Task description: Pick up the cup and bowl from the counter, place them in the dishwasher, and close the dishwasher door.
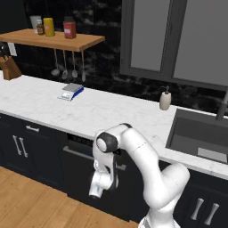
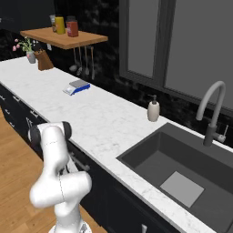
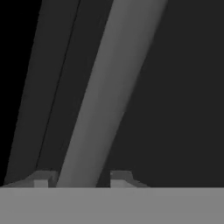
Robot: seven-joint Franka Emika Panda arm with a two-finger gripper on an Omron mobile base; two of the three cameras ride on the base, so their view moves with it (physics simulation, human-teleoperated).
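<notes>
Hand view: long silver bar handle (image 3: 113, 87) running up and away from between tips of two-finger claw (image 3: 81, 178). Tips straddling it, one each side; gap only a little wider than bar, not clamped as far as can be told. Flat dark dishwasher door (image 3: 183, 87) right behind bar, close ahead of claw.

Left base view: claw (image 1: 95, 192) hanging low off folded white arm (image 1: 133, 151), pressed in near door front (image 1: 75, 178). Handle (image 1: 80, 154) a bit above and beside claw. White marble-patterned counter (image 1: 98, 111) well above claw, w/ blue-and-white scale (image 1: 71, 91) and beige soap bottle (image 1: 165, 99) on it. Can't tell if door fully shut or ajar at top.

Right base view: arm (image 2: 52, 150) bent down below counter edge (image 2: 104, 123), so claw low at cabinet level; dark sink (image 2: 182, 168) far off to side.

Step in hand, prob.: closing door. To do well:
- push square to panel, not along bar, else tips slide off
- keep bar centred btw tips
- follow door's arc up, wrist turning w/ it
- slow near end, press till seated flush
- watch elbow vs counter edge.
</notes>
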